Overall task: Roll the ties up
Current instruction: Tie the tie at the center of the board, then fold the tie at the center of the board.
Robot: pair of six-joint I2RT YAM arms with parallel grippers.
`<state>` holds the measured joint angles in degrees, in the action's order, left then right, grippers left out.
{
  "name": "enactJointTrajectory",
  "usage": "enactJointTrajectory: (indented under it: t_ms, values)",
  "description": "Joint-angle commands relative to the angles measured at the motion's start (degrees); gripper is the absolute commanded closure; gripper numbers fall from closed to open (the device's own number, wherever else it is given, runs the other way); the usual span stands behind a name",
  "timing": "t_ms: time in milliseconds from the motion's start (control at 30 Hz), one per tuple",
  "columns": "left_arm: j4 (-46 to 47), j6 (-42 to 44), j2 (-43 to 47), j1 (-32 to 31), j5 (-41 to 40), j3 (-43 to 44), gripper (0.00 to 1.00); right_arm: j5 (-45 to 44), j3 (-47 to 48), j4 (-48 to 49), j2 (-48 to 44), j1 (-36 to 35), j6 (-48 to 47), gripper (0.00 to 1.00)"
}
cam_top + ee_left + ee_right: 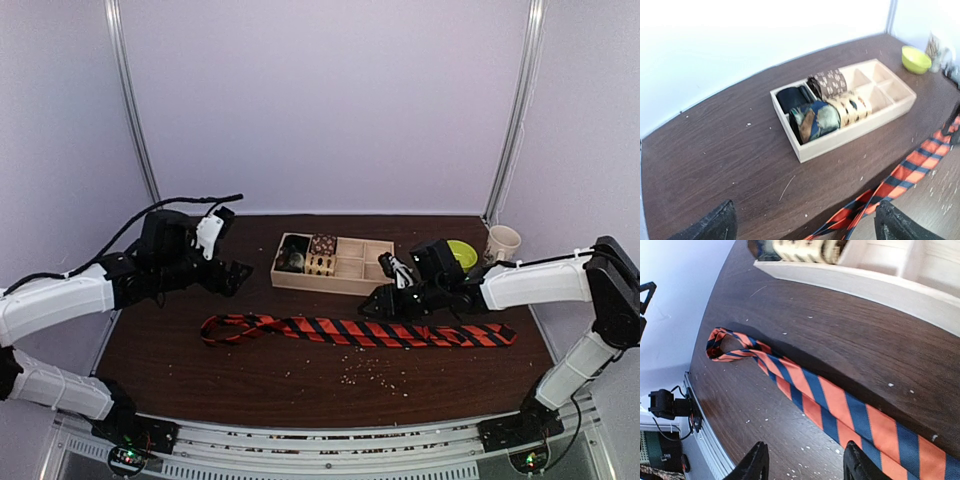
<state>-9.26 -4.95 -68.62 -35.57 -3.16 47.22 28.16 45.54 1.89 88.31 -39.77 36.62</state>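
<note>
The long red-orange-and-black striped fabric necktie (pixel 360 331) is lying stretched out just below both arms, seemingly straightened for rolling; the left jaws are gaping wide, the right jaws half-open, both holding nothing.

Tray (pixel 330 286) of rolls (pixel 321 264), bowl (pixel 463 254), perhaps cup (pixel 502 242)

arm shells (pixel 60 300): white, smooth
joints (pixel 165 245): black
cable (pixel 170 207): thin, black, on the left arm
claw fingers (pixel 900 225): black
bases (pixel 128 455): dark, with small green and red lights

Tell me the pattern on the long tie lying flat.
The tie has diagonal red-orange and dark stripes; right wrist view shows it best.
</note>
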Motion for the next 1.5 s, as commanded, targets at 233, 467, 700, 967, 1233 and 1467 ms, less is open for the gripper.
enactJointTrajectory:
  t_ms: [233,467,700,967,1233,1467]
  values:
    - [8.03,-14.19,-0.16,0.66,1.90,-3.53,0.02,-4.47,12.19,-5.46,13.97,-9.04,-4.25,0.52]
    - [6.61,-14.91,-3.27,0.59,3.29,-1.60,0.02,-3.81,7.52,-5.44,16.52,-7.79,-1.57,0.55]
    - [5.35,-14.06,-3.19,0.66,4.97,-1.89,0.02,-0.69,-6.17,-8.13,9.29,-0.71,-3.83,0.59]
    - [3.17,-15.59,-1.27,0.63,5.14,-6.38,0.02,-0.15,-6.69,-13.95,-0.58,3.28,-8.60,0.58]
    - [1.83,-21.14,-2.67,1.16,3.13,-7.71,0.04,-1.96,9.31,-11.45,5.98,-3.71,-7.99,0.57]
    - [1.44,-20.46,-3.59,1.42,2.90,-5.59,0.03,-3.68,20.14,-10.71,17.75,-8.89,-5.83,0.60]
